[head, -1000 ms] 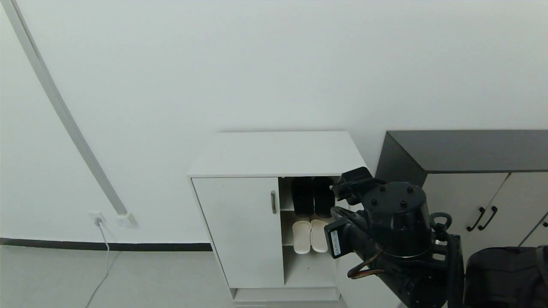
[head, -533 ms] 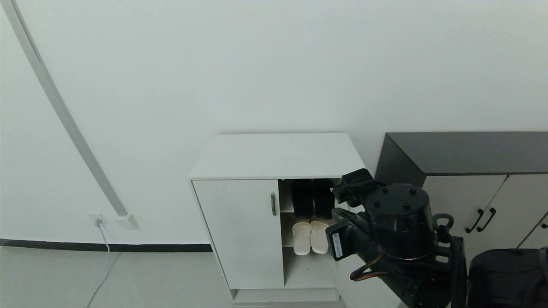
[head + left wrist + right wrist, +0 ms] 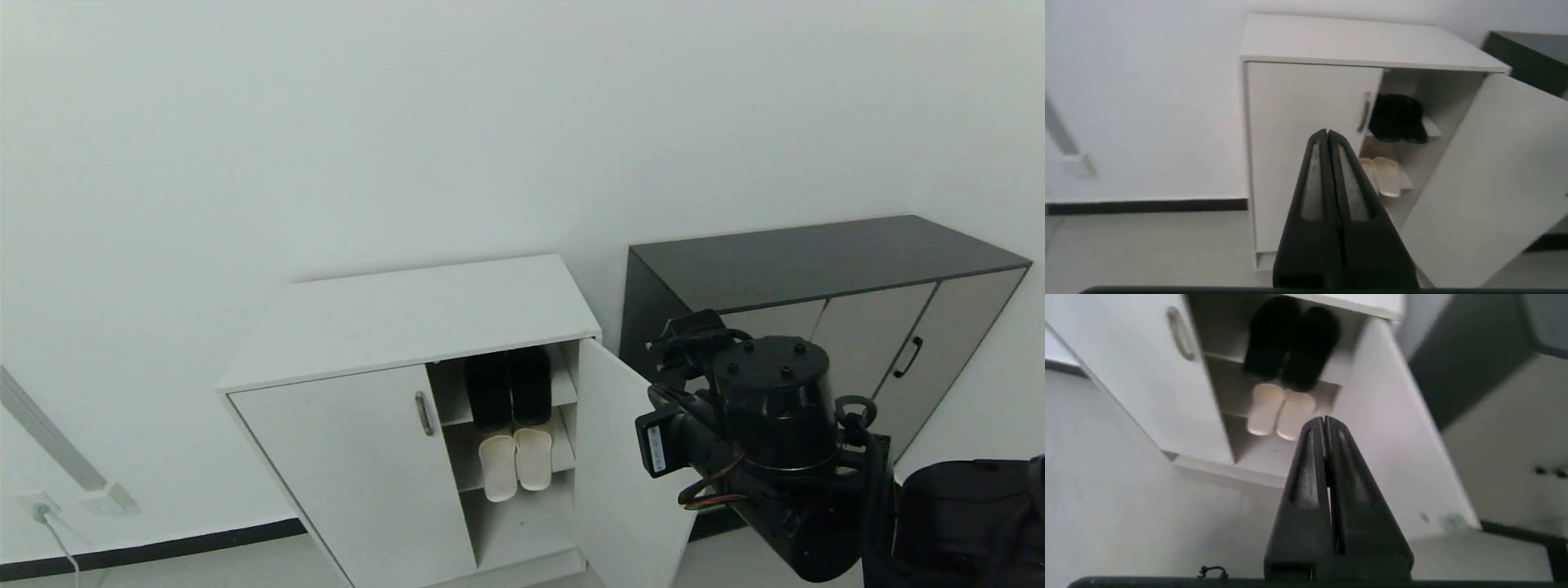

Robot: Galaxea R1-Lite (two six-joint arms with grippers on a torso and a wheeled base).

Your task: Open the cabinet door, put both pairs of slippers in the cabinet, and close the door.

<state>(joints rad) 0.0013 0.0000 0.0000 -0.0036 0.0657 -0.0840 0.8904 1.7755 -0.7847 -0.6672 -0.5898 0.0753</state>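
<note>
The white cabinet (image 3: 408, 314) stands on the floor against the wall, just beside a dark cabinet (image 3: 816, 261), and with both pairs already inside, the step left looks to be closing its right door (image 3: 620, 465). That door is a plain flat white panel, hinged at the cabinet's right edge and swung well out toward the robot; the left door (image 3: 359, 482) is shut, its small metal handle (image 3: 424, 412) near the inner edge. To do this well I would press on the open panel's outer face close to its free edge, follow the hinge's arc rather than push straight in, and slow down near the frame so the panel does not bounce back. The black slippers (image 3: 508, 388) lie side by side on the upper shelf. The cream slippers (image 3: 514, 461) lie on the shelf below, their near ends at that shelf's front edge (possibly a touch past it, so worth watching as the door comes home). The right hand (image 3: 1324, 429) is out in front of the opening, fingers pressed together with nothing between them. The left hand (image 3: 1327, 143) faces the cabinet from farther off, likewise closed and empty.
</note>
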